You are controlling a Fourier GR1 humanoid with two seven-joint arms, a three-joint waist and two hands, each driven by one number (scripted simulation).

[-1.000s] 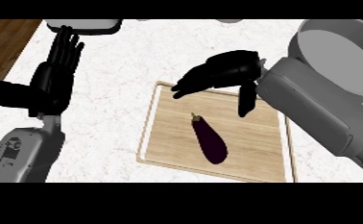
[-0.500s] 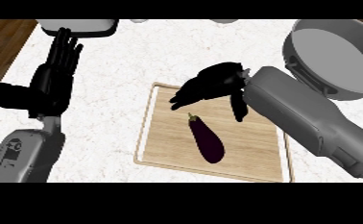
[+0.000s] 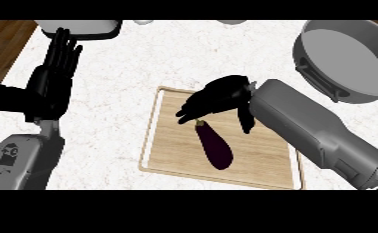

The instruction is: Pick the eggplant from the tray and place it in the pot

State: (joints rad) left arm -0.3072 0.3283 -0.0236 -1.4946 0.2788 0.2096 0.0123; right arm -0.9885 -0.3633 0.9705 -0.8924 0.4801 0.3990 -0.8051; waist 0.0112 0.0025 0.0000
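On tray [image 3: 170,152], eggplant [image 3: 214,147] is seen just below right hand [image 3: 221,97]; fingers [image 3: 190,112] spread, stem end possibly touched, nothing gripped.

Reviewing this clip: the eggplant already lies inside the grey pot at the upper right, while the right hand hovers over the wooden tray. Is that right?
Not quite. The head view shows the eggplant lying on the wooden tray, not in the grey pot at the upper right, whose visible inside holds nothing. The rest stands: the right hand hovers over the tray, its fingers just above the eggplant's stem end.
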